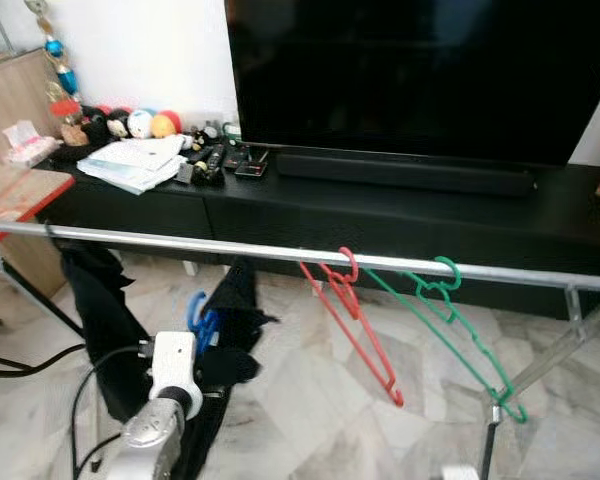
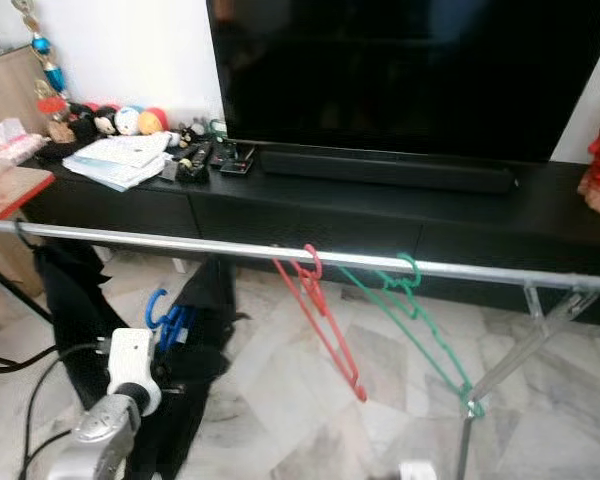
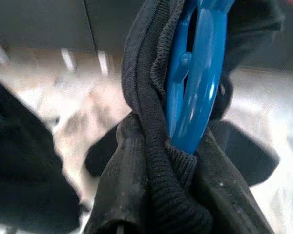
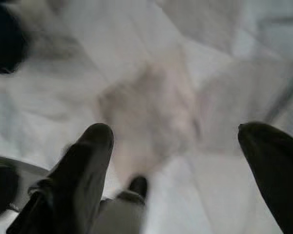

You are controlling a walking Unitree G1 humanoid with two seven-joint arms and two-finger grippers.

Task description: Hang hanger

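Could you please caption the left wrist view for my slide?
Left gripper shut on a blue hanger draped with black cloth.

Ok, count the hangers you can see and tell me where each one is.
3. A red hanger and a green hanger hang side by side on the metal rail. A blue hanger, draped in a black garment, is gripped by the left claw below the rail.
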